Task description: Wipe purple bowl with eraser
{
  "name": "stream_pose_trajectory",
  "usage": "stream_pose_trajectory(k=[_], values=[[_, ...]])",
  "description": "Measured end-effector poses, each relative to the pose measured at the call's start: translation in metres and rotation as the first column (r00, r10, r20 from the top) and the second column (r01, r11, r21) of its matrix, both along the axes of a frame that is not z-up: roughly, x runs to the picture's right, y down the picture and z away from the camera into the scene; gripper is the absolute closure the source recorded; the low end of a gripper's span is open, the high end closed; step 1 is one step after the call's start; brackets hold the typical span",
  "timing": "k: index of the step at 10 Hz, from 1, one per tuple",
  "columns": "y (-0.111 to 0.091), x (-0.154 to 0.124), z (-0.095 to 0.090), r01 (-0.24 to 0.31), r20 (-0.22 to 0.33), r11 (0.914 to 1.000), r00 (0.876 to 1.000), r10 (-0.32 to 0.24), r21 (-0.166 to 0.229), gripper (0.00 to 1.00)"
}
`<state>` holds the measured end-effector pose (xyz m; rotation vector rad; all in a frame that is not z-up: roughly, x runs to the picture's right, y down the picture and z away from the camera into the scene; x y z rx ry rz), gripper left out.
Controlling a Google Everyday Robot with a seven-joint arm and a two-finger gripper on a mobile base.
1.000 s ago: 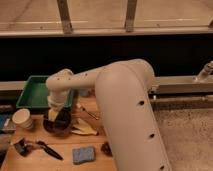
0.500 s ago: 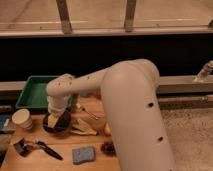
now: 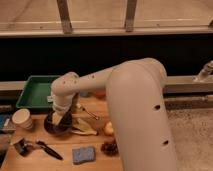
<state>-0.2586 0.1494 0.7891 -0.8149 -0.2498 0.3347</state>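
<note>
The purple bowl [image 3: 52,128], dark and glossy, sits on the wooden table [image 3: 30,160] just right of the beige cup. My gripper [image 3: 58,119] points down into the bowl from the white wrist above it. A small pale yellow eraser [image 3: 56,120] shows at its tip, held between the fingers and resting against the inside of the bowl. The wrist hides the far rim of the bowl.
A green tray [image 3: 35,91] stands behind the bowl and a beige cup [image 3: 22,119] to its left. Flat yellow pieces [image 3: 85,130], a blue-grey sponge [image 3: 83,154], a black-handled brush [image 3: 46,149] and a brown cone [image 3: 109,147] lie around. My big white arm fills the right.
The wrist has shifted slightly sideways at the same height, with the eraser still in the gripper. The bowl and the other objects stay in place.
</note>
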Motion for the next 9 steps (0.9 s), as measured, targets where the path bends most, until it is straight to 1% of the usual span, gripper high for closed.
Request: stream_pose_trajectory(k=[2,4,5,7,9], values=[[-0.011,-0.015,0.010,0.016,0.011,0.9998,1.000,-0.016,0.013,1.00],[-0.017,-0.024,0.018,0.007,0.036,0.9999,0.999,-0.008,0.013,1.00],[-0.015,-0.024,0.017,0.004,0.041,0.9999,0.999,-0.005,0.016,1.00],[-0.003,-0.026,0.006,-0.021,0.033,0.9995,0.999,0.020,0.025,1.00],[0.003,-0.009,0.002,-0.074,0.012,0.9964,0.997,0.073,0.042,1.00]])
